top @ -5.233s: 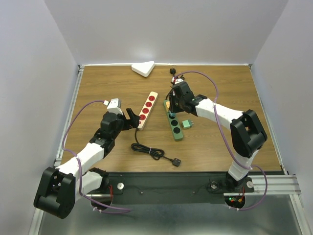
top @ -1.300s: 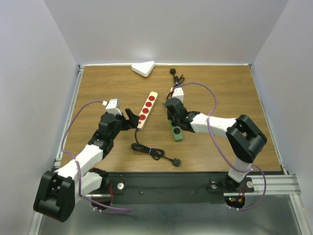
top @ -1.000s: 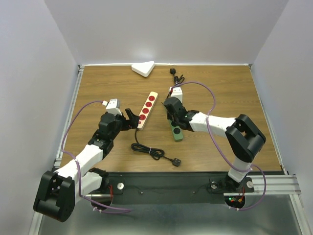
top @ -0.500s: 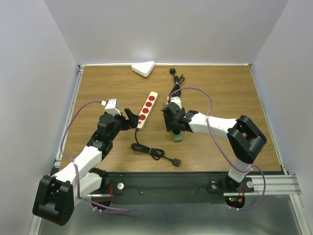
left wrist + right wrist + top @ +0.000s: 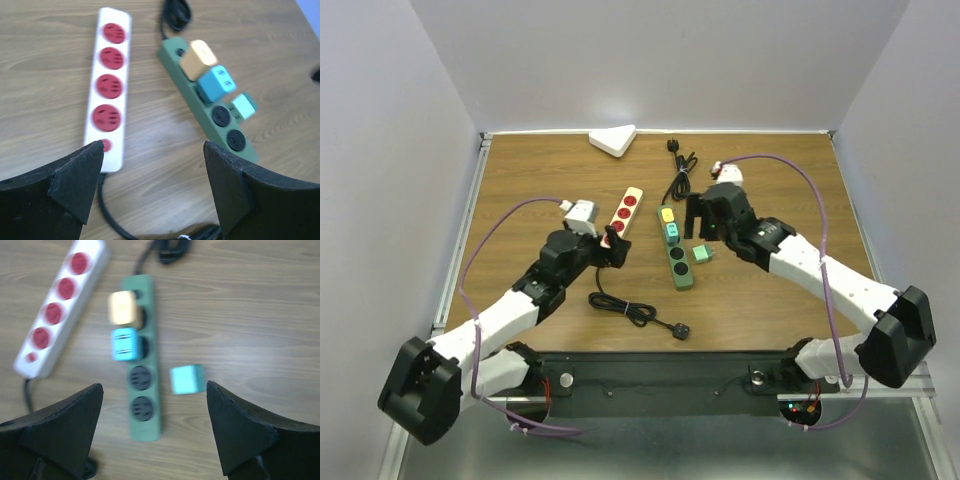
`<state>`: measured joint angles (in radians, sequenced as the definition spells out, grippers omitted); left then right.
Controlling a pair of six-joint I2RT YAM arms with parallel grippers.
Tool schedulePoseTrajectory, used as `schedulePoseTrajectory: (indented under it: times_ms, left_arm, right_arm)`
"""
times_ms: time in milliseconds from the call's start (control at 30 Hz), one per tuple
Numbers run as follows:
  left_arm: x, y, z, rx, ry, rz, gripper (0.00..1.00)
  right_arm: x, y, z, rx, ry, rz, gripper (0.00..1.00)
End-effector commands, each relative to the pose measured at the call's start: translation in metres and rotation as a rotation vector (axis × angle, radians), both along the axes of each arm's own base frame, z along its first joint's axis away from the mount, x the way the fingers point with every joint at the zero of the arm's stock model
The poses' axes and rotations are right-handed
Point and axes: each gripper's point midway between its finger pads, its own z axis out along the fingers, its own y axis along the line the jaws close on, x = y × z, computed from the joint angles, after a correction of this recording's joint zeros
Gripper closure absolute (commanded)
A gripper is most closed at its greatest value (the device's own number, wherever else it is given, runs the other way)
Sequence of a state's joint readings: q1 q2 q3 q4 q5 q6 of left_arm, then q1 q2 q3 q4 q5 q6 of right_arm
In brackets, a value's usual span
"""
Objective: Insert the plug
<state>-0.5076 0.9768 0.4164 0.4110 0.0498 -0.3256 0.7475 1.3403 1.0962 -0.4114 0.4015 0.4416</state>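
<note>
Nearest on the worktop lies a black cord coil ending in a black plug head. Just beyond it the left claw hangs over the near end of the white strip, its fingers spread wide with nothing between them.

To the right lies the green strip, running near to far. Its two near sockets are bare. A blue plug and a yellow plug sit in the sockets farther along. The loose teal plug lies on the wood just right of the green strip, beside the bare sockets and not inserted.

The right claw hovers above this area, its fingers also spread and holding nothing.

At the far edge lie a bundled black cable and a white triangular piece.
</note>
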Motion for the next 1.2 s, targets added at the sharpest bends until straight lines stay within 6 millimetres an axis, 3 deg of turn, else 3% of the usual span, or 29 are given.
schedulePoseTrajectory:
  times_ms: [0, 33, 133, 167, 200, 233, 267, 300, 333, 367, 433, 467, 500, 533, 567, 633, 667, 700, 867, 1167]
  left_arm:
    - [0.005, -0.053, 0.063, 0.04, -0.212, -0.14, 0.08]
    - [-0.001, -0.075, 0.066, 0.062, -0.238, -0.204, 0.08]
    - [-0.009, -0.111, 0.077, 0.072, -0.302, -0.323, 0.08]
    - [-0.021, -0.134, 0.089, 0.06, -0.336, -0.411, 0.09]
    - [-0.02, -0.149, 0.074, 0.11, -0.332, -0.467, 0.08]
    - [-0.024, -0.166, 0.085, 0.093, -0.355, -0.529, 0.08]
    - [-0.026, -0.178, 0.084, 0.109, -0.372, -0.575, 0.08]
    - [-0.027, -0.192, 0.065, 0.147, -0.355, -0.632, 0.09]
    - [-0.025, -0.206, 0.073, 0.143, -0.373, -0.666, 0.08]
    - [-0.027, -0.215, 0.069, 0.154, -0.372, -0.704, 0.08]
    - [-0.029, -0.234, 0.032, 0.232, -0.323, -0.79, 0.08]
    - [-0.022, -0.246, 0.041, 0.241, -0.345, -0.802, 0.08]
    - [-0.021, -0.254, 0.017, 0.283, -0.305, -0.827, 0.09]
    - [-0.022, -0.258, 0.004, 0.322, -0.278, -0.848, 0.09]
    - [-0.014, -0.266, 0.01, 0.348, -0.31, -0.844, 0.09]
    - [-0.01, -0.27, -0.021, 0.422, -0.254, -0.869, 0.09]
    - [-0.002, -0.276, -0.016, 0.448, -0.275, -0.859, 0.09]
    - [0.001, -0.277, -0.029, 0.479, -0.252, -0.858, 0.09]
    - [0.019, -0.272, -0.038, 0.573, -0.296, -0.809, 0.08]
    - [0.033, -0.274, -0.067, 0.677, -0.27, -0.817, 0.08]
  right_arm:
    - [0.013, -0.053, -0.025, -0.017, 0.056, -0.113, 0.11]
    - [0.021, -0.068, -0.022, -0.006, 0.041, -0.146, 0.11]
    - [0.025, -0.086, -0.032, 0.055, 0.062, -0.149, 0.08]
    - [0.031, -0.107, -0.034, 0.084, 0.063, -0.193, 0.08]
    - [0.034, -0.107, -0.03, 0.132, 0.051, -0.167, 0.08]
    - [0.035, -0.122, -0.029, 0.151, 0.043, -0.199, 0.08]
    - [0.036, -0.127, -0.026, 0.165, 0.033, -0.204, 0.08]
    - [0.036, -0.126, -0.025, 0.194, 0.032, -0.187, 0.08]
    - [0.036, -0.136, -0.023, 0.209, 0.025, -0.208, 0.08]
    - [0.037, -0.137, -0.019, 0.235, 0.017, -0.202, 0.08]
    - [0.035, -0.142, -0.016, 0.273, 0.014, -0.205, 0.08]
    - [0.035, -0.153, -0.017, 0.28, 0.012, -0.234, 0.08]
    - [0.034, -0.159, -0.017, 0.287, 0.008, -0.248, 0.08]
    - [0.033, -0.16, -0.016, 0.302, 0.008, -0.242, 0.08]
    - [0.033, -0.169, -0.014, 0.31, 0.0, -0.26, 0.08]
    - [0.03, -0.171, -0.015, 0.332, 0.005, -0.248, 0.08]
    - [0.029, -0.169, -0.014, 0.338, 0.003, -0.237, 0.08]
    - [0.029, -0.177, -0.011, 0.345, -0.007, -0.255, 0.08]
    - [0.025, -0.173, -0.009, 0.377, -0.007, -0.212, 0.08]
    - [0.023, -0.173, -0.004, 0.391, -0.022, -0.184, 0.08]
